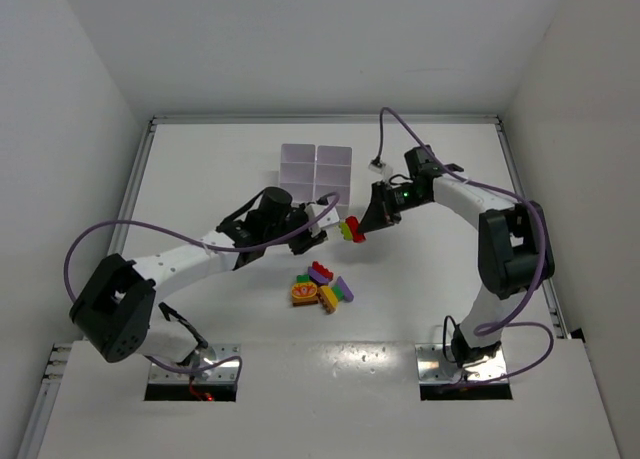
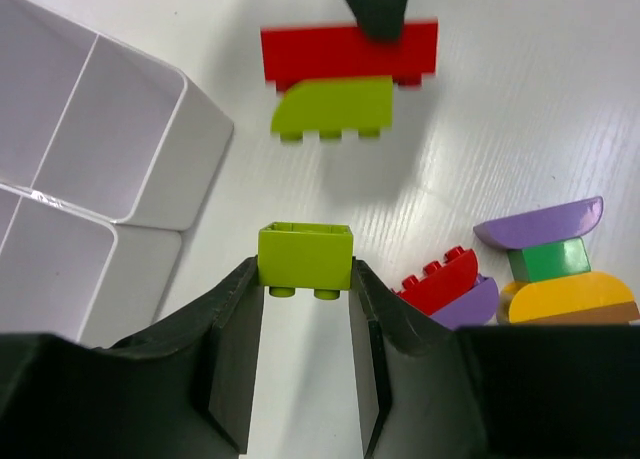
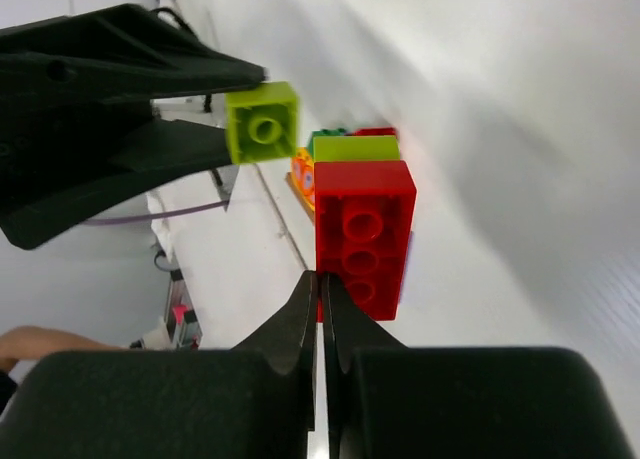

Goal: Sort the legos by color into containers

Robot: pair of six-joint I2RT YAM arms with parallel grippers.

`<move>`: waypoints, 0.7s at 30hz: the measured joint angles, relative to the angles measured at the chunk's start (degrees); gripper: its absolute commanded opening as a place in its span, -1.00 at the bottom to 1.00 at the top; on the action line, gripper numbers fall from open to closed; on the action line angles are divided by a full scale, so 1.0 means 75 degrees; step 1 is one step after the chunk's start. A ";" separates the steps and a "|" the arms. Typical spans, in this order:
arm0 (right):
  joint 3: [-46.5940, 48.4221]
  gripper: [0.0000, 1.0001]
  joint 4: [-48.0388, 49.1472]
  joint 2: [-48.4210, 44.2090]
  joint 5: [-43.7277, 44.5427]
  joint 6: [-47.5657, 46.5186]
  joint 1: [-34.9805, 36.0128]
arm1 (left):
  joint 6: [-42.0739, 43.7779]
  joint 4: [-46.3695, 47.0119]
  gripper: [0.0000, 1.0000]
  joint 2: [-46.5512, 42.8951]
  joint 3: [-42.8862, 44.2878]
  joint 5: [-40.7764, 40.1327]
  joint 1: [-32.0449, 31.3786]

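Observation:
My left gripper [image 1: 322,234] [image 2: 305,269] is shut on a lime green lego [image 2: 305,254] [image 3: 262,124], gripped by its sides with the studs pointing back at the wrist. My right gripper [image 1: 372,222] [image 3: 322,277] is shut on the thin edge wall of a red lego [image 2: 350,51] [image 3: 365,229] [image 1: 357,234]. A lime sloped lego [image 2: 335,104] [image 3: 355,147] is stuck to that red one. Both hang well above the table, right of the white containers [image 1: 316,164] [image 2: 150,149]. The two grippers face each other, a short gap apart.
A pile of loose legos [image 1: 322,287] lies nearer the arm bases: a purple curved one [image 2: 540,224], a green one [image 2: 548,259], a yellow one [image 2: 570,294] and a red arched one [image 2: 440,279]. White walls close in the table on three sides.

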 measured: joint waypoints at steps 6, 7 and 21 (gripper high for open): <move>-0.0353 -1.00 -0.0259 -0.0163 0.0271 -0.0318 -0.0364 | 0.0050 -0.0163 -0.54 -0.0169 -0.0175 -0.0009 0.0000; -0.0364 -1.00 -0.0303 -0.0178 0.0309 -0.0358 -0.0361 | 0.0052 -0.0189 -0.32 -0.0166 -0.0172 -0.0009 0.0000; -0.0364 -1.00 -0.0192 -0.0283 -0.0300 -0.0067 -0.0242 | -0.0312 0.0090 1.00 0.0353 0.0152 0.0539 0.0009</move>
